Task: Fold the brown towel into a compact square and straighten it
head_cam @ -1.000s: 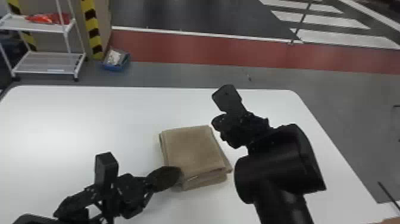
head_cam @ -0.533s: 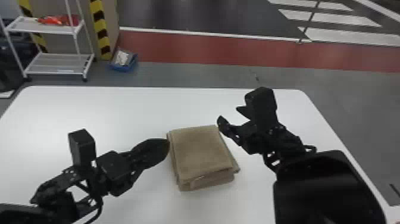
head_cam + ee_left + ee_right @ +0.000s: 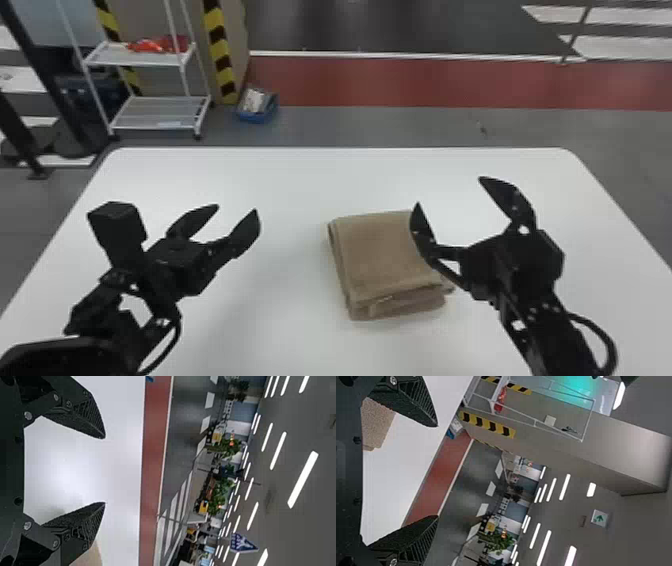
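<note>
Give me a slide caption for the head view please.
Left gripper and right gripper, jaws open, above a white table with a folded towel.

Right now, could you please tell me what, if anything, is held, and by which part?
Nothing is held: the left end effector and right end effector are open.

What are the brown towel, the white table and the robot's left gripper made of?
The brown towel looks like soft cloth, maybe cotton: it's fuzzy and folds in thick layers. The white table seems to have a smooth, slightly shiny top, perhaps plastic-coated. The left gripper looks like hard, dull black plastic or painted metal, with ridges and silvery screws.
</note>
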`<state>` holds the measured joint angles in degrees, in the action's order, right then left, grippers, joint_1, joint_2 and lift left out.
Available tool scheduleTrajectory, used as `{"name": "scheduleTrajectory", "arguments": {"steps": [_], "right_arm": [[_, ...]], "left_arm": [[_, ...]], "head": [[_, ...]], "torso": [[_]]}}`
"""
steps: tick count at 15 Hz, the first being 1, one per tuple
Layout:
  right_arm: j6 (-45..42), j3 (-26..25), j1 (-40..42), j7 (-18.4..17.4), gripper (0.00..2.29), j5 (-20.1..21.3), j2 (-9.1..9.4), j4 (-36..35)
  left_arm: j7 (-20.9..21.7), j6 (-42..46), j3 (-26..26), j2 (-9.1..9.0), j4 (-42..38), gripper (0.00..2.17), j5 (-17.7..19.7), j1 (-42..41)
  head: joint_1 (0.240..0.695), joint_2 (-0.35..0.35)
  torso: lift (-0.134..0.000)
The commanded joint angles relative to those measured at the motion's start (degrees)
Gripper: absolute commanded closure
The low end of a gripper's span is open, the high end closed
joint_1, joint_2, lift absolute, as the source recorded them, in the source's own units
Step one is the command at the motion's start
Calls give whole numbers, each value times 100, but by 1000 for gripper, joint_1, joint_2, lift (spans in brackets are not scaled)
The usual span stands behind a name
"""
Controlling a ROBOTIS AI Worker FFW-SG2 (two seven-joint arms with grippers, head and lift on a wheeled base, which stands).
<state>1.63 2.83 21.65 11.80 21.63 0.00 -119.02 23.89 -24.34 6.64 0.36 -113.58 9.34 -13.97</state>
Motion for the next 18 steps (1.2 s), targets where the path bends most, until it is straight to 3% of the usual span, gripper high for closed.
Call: {"name": "scheduleTrajectory", "arguments": {"steps": [1,3,5,6,11,18], "right_arm": [[-782,-142,155,-178,63,-387,5,362],[-642,-344,225,-169,63,-827,5,450],[-273,-397,225,-187,63,-923,5,441],[-290,-406,225,-187,63,-1090,5,423],[-431,-625,287,-187,66,-1758,5,423],[-308,-696,278,-187,70,-1846,5,450]], "left_arm": [[-24,1137,355,-51,257,19,-12,-115],[-376,1735,478,-51,512,19,-337,-150],[-947,1964,469,-51,626,16,-847,-176],[-1026,1946,478,-51,626,16,-899,-211],[-991,1876,636,-51,345,16,-1075,-554],[-956,1753,636,-51,204,16,-1110,-677]], "head": [[695,24],[695,59],[695,88],[695,97],[695,108],[695,94]], "torso": [[-124],[-124],[-124],[-124],[-124],[-124]]}}
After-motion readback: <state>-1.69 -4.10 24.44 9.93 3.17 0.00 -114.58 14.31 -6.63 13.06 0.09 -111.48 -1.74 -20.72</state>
